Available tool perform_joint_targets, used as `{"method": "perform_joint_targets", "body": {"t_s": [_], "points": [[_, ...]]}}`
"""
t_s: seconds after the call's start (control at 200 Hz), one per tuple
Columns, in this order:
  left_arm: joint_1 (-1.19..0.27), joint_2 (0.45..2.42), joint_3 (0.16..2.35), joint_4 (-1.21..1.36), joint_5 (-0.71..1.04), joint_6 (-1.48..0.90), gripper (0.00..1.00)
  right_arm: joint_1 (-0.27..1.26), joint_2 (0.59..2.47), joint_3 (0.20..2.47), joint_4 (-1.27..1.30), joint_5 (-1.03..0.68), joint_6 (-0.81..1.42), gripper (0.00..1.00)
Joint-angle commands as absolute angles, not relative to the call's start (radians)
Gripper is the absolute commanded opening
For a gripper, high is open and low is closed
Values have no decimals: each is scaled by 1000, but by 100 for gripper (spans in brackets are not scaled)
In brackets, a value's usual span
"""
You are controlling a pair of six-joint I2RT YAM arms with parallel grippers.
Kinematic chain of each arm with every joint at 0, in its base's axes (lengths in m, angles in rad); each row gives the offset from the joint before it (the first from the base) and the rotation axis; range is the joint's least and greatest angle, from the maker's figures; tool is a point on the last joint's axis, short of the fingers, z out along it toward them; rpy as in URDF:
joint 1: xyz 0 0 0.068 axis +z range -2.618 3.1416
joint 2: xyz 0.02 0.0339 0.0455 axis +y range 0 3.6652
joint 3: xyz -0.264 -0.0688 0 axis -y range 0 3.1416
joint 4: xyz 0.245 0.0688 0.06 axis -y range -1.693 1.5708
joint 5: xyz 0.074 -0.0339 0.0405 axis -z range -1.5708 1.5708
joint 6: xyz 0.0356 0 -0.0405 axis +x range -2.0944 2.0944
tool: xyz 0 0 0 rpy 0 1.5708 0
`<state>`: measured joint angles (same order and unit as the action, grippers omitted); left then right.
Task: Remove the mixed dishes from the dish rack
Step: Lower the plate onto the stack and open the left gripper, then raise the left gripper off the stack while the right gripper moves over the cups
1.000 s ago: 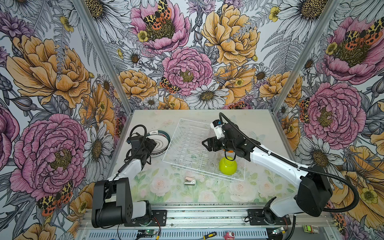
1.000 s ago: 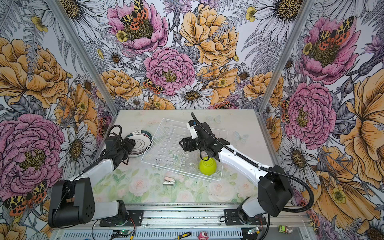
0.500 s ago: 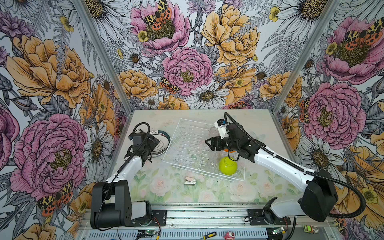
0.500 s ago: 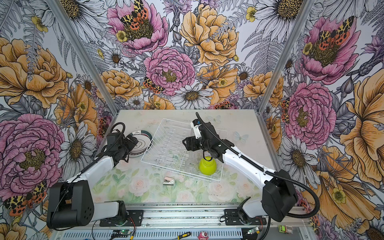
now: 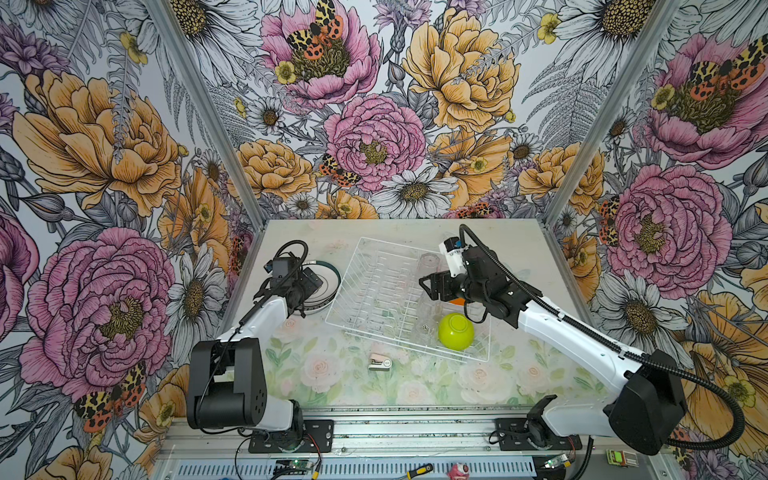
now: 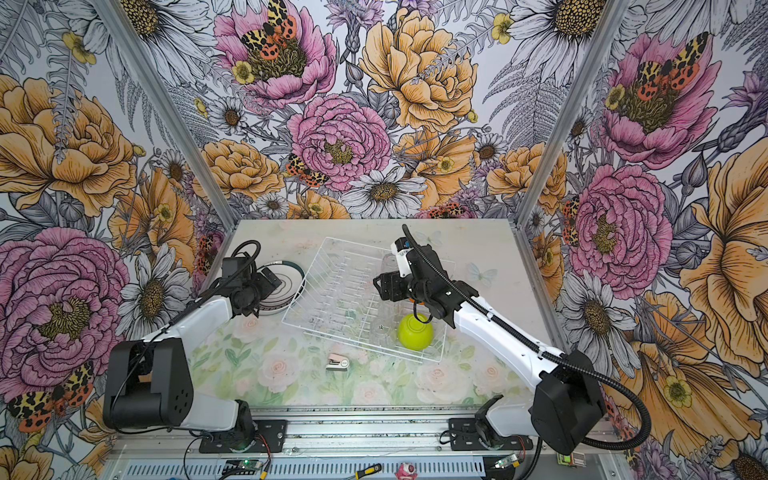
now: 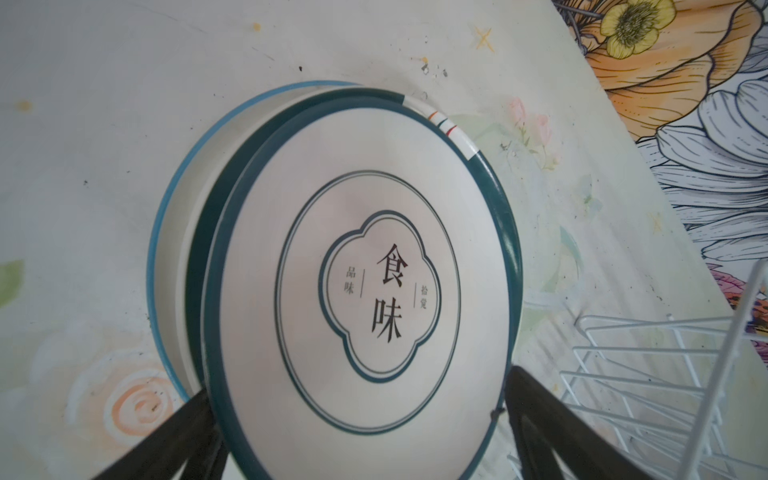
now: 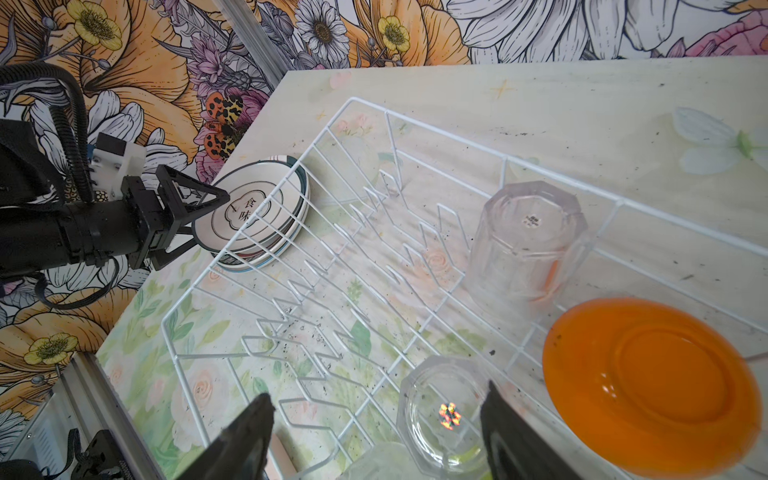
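Note:
The white wire dish rack (image 5: 345, 282) (image 6: 299, 299) (image 8: 415, 124) lies mid-table. In it, all upside down, are a lime-green bowl (image 5: 456, 331) (image 6: 414, 331), an orange bowl (image 8: 652, 395) and clear tumblers (image 8: 528, 237) (image 8: 446, 411). Stacked teal-rimmed plates (image 5: 326, 286) (image 6: 286, 278) (image 7: 365, 270) (image 8: 249, 216) rest on the table left of the rack. My left gripper (image 5: 311, 282) (image 7: 359, 384) hangs open over the top plate's near edge, a finger on each side. My right gripper (image 5: 428, 286) (image 8: 378, 395) is open above the rack; one tumbler's base shows beside one finger, well apart from the other.
A small pink-white stapler-like object (image 5: 379, 362) (image 6: 337, 362) lies on the table in front of the rack. Flowered walls close in the table on three sides. The plate stack sits close to the left wall and the rack's left side.
My left gripper has opened wider and drawn a little farther back over the plate stack. My right gripper has shifted slightly back and right above the rack.

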<state>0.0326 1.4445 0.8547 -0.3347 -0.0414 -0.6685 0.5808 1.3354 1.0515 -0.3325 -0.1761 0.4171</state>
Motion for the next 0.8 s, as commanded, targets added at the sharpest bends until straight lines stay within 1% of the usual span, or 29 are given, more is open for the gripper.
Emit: {"method": "perform_joint_targets", "body": {"t_s": [0.0, 0.13, 0.355, 0.38, 0.55, 0.791], "points": [[18, 1462, 899, -385, -90, -614, 99, 572, 1324, 1060, -339, -178, 399, 79], [-3, 1480, 916, -422, -158, -591, 98, 570, 1324, 1068, -343, -187, 400, 79], [-17, 1522, 960, -481, -202, -565, 99, 566, 1321, 1072, -350, -194, 404, 79], [-22, 1523, 963, -486, -240, -562, 99, 565, 1321, 1072, -351, -196, 403, 79], [-44, 1522, 979, -506, -312, -545, 98, 563, 1322, 1075, -354, -200, 405, 79], [-43, 1502, 980, -507, -241, -561, 99, 561, 1318, 1069, -365, -203, 405, 79]]}}
